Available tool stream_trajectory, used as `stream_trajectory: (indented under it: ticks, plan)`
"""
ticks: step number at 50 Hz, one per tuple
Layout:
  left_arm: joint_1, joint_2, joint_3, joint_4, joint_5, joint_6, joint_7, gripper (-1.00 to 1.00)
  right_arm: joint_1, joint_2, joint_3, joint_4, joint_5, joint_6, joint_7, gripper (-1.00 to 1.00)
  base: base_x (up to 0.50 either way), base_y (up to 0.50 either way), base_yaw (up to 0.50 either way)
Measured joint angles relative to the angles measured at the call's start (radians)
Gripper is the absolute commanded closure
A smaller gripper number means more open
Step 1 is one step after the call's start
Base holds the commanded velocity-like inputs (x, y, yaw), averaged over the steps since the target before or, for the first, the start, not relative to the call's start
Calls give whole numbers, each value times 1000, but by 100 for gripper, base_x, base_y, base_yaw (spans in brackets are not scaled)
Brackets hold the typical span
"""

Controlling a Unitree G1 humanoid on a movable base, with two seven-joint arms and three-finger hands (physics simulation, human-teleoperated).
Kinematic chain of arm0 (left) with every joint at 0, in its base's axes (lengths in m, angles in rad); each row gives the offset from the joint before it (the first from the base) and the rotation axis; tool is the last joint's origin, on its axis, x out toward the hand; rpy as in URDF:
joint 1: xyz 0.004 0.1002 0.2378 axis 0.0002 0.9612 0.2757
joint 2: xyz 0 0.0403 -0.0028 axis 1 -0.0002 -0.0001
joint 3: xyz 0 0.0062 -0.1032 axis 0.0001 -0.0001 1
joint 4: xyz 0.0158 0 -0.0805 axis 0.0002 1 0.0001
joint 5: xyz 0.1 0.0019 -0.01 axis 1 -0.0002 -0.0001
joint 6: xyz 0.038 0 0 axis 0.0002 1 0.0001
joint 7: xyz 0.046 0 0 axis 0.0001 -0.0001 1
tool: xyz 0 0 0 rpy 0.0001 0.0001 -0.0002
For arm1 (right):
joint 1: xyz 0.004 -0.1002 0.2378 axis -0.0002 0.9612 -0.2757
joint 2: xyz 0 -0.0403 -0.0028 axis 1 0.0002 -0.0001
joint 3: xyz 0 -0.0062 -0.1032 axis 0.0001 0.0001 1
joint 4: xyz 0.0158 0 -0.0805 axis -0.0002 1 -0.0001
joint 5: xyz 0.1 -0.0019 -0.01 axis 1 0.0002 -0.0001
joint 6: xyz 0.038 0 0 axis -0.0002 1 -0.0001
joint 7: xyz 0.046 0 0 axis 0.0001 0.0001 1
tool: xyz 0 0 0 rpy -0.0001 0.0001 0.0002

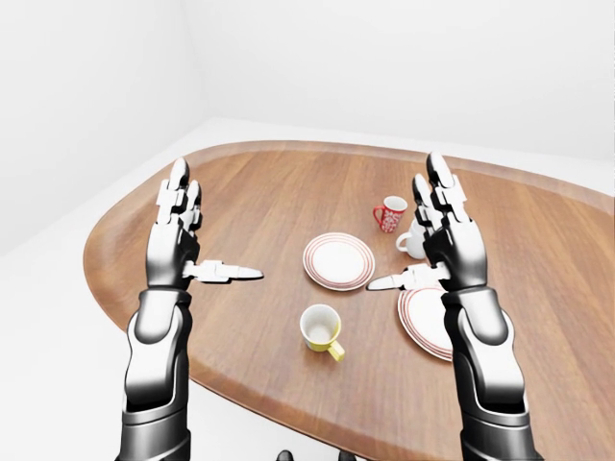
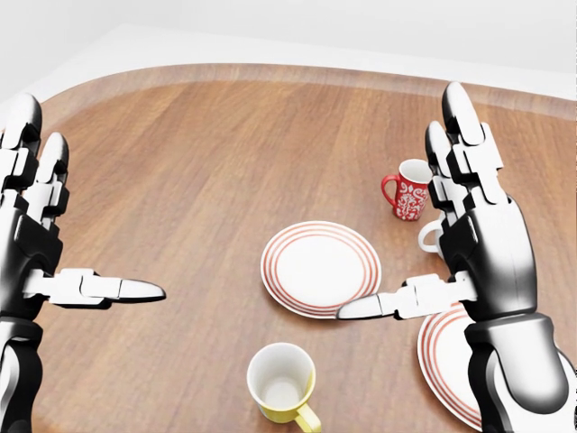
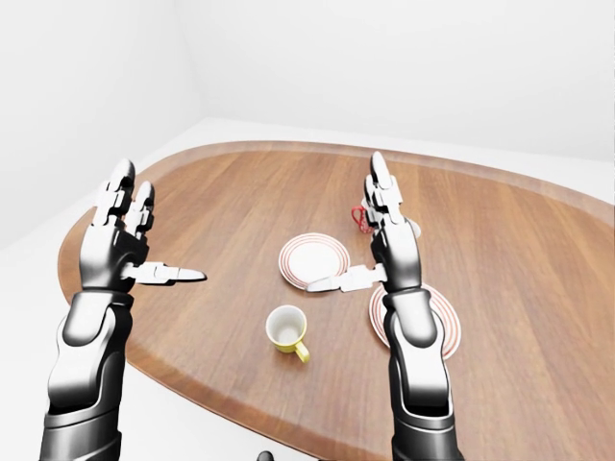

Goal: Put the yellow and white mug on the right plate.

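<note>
Both hands are raised with fingers spread, grasping nothing: the left hand (image 1: pixel 176 245) at nine o'clock, the right hand (image 1: pixel 447 245) at three. Between them the yellow and white mug (image 1: pixel 321 329) stands on the oval wooden desk (image 1: pixel 259 192), the right plate (image 1: pixel 423 322) at its three o'clock, white walls around.

Yellow and white mug (image 3: pixel 286 329) upright on table (image 3: pixel 221 202), both hands raised, spread
</note>
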State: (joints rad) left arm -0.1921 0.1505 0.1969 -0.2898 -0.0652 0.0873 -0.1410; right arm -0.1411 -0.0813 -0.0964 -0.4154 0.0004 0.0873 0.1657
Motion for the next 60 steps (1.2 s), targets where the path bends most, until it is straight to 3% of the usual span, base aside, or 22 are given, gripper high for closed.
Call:
stream_trajectory:
  ticks: [29,60]
  plan:
    - [-39,34,32,36,-28,0,16,-100,-89,-26,19,82,-85,0,29,-100,0,0,0]
    - [-78,73,57,104,-49,0,28,-100,-183,-52,66,200,-395,0,175,-100,0,0,0]
